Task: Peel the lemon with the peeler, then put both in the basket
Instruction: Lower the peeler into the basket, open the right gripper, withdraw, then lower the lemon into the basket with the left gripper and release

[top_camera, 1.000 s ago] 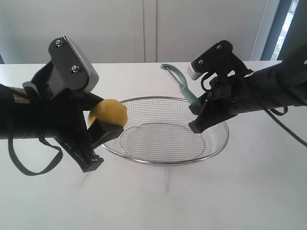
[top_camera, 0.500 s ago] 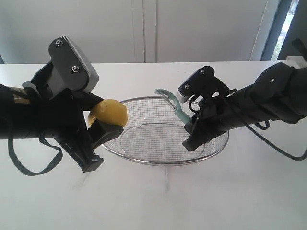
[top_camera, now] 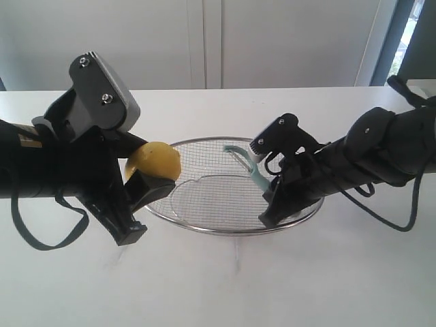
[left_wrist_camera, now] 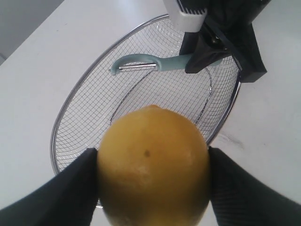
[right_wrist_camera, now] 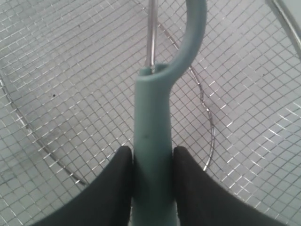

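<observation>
Exterior view, left gripper [top_camera: 148, 176] clamping round yellow lemon [top_camera: 157, 158], right gripper [top_camera: 267, 203] clamping teal plastic peeler [top_camera: 255, 176], silver wire-mesh basket [top_camera: 225, 232] under its jaws

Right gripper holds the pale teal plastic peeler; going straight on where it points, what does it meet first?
Likely the silver wire-mesh basket: the right gripper aims into its mesh, with the peeler head leading. How far off the mesh is remains unclear.

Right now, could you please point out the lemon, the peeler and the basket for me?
lemon [left_wrist_camera: 153, 165]: left wrist view, middle of its skin.
peeler [right_wrist_camera: 151, 136]: right wrist view, its handle.
basket [top_camera: 228, 232]: exterior view, near rim.
</observation>
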### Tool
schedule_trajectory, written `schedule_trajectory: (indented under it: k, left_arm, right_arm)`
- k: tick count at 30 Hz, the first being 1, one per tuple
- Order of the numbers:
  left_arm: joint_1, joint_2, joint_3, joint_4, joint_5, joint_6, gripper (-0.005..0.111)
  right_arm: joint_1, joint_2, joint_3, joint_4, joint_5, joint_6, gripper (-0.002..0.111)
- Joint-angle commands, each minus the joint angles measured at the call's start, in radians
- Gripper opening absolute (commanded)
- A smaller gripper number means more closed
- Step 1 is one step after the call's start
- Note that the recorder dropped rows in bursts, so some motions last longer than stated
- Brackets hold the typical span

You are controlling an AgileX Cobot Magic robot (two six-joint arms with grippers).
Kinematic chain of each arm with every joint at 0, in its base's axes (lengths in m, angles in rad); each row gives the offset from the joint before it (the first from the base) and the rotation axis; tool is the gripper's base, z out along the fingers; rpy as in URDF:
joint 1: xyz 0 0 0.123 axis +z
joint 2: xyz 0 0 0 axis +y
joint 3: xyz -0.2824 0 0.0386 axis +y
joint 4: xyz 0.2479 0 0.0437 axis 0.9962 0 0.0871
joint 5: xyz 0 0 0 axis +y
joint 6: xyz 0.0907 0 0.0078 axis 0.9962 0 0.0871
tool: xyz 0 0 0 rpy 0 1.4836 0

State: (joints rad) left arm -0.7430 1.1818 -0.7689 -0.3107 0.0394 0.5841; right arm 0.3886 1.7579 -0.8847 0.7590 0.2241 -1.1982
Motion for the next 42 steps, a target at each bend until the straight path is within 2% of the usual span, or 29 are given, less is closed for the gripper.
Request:
schedule_trajectory:
  k: [1, 13, 19, 21, 23, 24, 27, 29, 31, 34, 37, 42]
  left_arm:
    - [-0.006, -0.006, 0.004, -0.006, -0.003, -0.007, 0.0]
    - [-0.006, -0.006, 0.004, -0.006, 0.001, -0.007, 0.0]
    - [-0.006, -0.006, 0.004, -0.006, 0.008, -0.007, 0.0]
    - [-0.006, -0.006, 0.004, -0.006, 0.015, -0.007, 0.0]
    - [-0.006, -0.006, 0.004, -0.006, 0.022, -0.007, 0.0]
    - [-0.006, -0.006, 0.004, -0.006, 0.032, -0.007, 0.0]
    - [-0.006, 0.008, 0.004, 0.034, 0.018, 0.001, 0.0]
    - [-0.006, 0.035, 0.004, 0.032, -0.058, -0.012, 0.0]
    - [-0.006, 0.062, -0.01, 0.027, -0.103, -0.045, 0.0]
    - [-0.006, 0.149, -0.114, 0.027, 0.028, -0.064, 0.0]
    - [-0.006, 0.274, -0.289, 0.027, 0.197, -0.068, 0.0]
    - [-0.006, 0.51, -0.617, 0.071, 0.421, -0.187, 0.0]
  right_arm:
    - [0.0, 0.008, -0.004, 0.006, -0.01, -0.01, 0.019]
    - [0.0, -0.037, -0.037, 0.007, 0.031, 0.0, 0.043]
    - [0.0, -0.238, -0.097, 0.007, 0.24, 0.043, 0.042]
    - [0.0, -0.346, -0.099, -0.053, 0.265, 0.097, 0.036]
    - [0.0, -0.456, -0.103, -0.236, 0.299, 0.231, 0.025]
    - [0.0, -0.519, -0.103, -0.363, 0.313, 0.332, 0.016]
    - [0.0, -0.635, -0.103, -0.567, 0.326, 0.563, 0.003]
    - [0.0, -0.702, -0.103, -0.614, 0.313, 0.693, 0.0]
    - [0.0, -0.752, -0.103, -0.627, 0.3, 0.742, 0.0]
    - [0.0, -0.791, -0.103, -0.631, 0.295, 0.742, 0.0]
    - [0.0, -0.792, -0.103, -0.64, 0.295, 0.742, 0.0]
    - [0.0, -0.788, -0.103, -0.685, 0.312, 0.76, 0.0]
